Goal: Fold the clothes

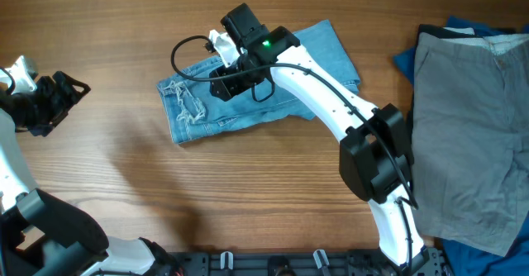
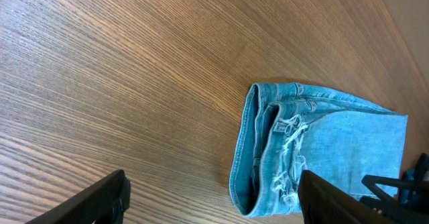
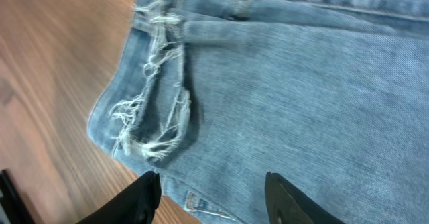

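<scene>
Jeans [image 1: 331, 53] lengthwise left-right, frayed end leftward, left hand [image 2: 213, 194] and right hand [image 3: 213, 198] spread, empty

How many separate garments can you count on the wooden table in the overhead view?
3: folded light-blue frayed denim jeans mid-table; grey fabric shorts at the right edge; a dark-blue garment beneath them. Others may hide underneath.

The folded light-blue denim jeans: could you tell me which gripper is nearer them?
Right. The right gripper is directly over the jeans; the left gripper stands well apart, over the wooden table.
</scene>
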Tool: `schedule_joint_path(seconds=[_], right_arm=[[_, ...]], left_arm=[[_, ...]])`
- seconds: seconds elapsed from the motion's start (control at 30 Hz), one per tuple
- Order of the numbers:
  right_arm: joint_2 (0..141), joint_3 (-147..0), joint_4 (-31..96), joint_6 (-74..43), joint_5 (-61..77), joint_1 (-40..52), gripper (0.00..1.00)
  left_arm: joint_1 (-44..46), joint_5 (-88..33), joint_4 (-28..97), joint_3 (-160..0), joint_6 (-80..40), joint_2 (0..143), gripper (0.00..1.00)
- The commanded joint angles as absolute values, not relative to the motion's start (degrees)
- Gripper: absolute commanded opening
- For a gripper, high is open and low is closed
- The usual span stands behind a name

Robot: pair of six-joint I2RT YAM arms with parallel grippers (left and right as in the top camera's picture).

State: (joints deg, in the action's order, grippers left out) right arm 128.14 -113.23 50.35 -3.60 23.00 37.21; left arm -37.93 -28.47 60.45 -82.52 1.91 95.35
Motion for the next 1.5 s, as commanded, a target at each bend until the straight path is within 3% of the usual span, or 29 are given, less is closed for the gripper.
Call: schedule_joint_path(seconds=[0.0,0.07,0.1,0.27,0.37,0.53,0.6,0.73,0.97,1.13,1.3,1.47], right_arm=[[123.7,-113.7,50.2,-0.3,23.1,35.9,0.56],[122.2,-113.7,50.4,-3.1,18.3,34.1,0.55],[122.0,-113.7,51.0,-6.1,15.3,32.6,0.43],[122.4,-113.7,56.7,-19.9,12.8,18.2,0.2],[122.4,-112.5,57.9,-12.4,23.5,14.0,0.04],[122.4,-104.3,55.8,-7.4,25.6,15.0,0.04],[122.4,-100.8,52.6,-0.7,33.7,15.9,0.04],[122.5,-95.3,45.4,1.5,40.6,20.3,0.04],[125.3,-82.9,29.9,-1.6,36.0,30.0,0.04],[131.7,-82.8,31.1,-9.8,32.0,30.0,0.04],[132.1,-82.8,31.3,-10.7,31.6,30.0,0.05],[132.1,-82.8,31.1,-10.7,31.5,30.0,0.04]], left_arm=[[-37.7,-29.5,60.5,-83.2,3.0,94.5,0.83],[-37.4,-29.5,60.8,-83.0,3.0,95.0,0.83],[-36.4,-29.6,61.2,-82.3,3.1,95.4,0.85],[-20.5,-31.8,52.2,-73.2,4.3,100.4,0.99],[-13.1,-31.4,48.3,-72.2,2.9,106.6,1.0],[-8.4,-31.3,43.9,-72.2,2.5,116.3,0.99],[-8.4,-31.0,44.5,-72.2,2.6,118.5,0.99],[-8.9,-30.8,46.3,-73.1,2.6,117.8,0.95],[-9.2,-31.0,56.8,-80.1,2.8,115.5,0.99],[-10.8,-29.8,57.8,-80.1,4.3,115.4,1.0],[-14.7,-22.2,57.4,-80.0,7.4,115.4,0.99],[-11.5,-25.0,50.0,-74.8,7.3,117.4,0.95]])
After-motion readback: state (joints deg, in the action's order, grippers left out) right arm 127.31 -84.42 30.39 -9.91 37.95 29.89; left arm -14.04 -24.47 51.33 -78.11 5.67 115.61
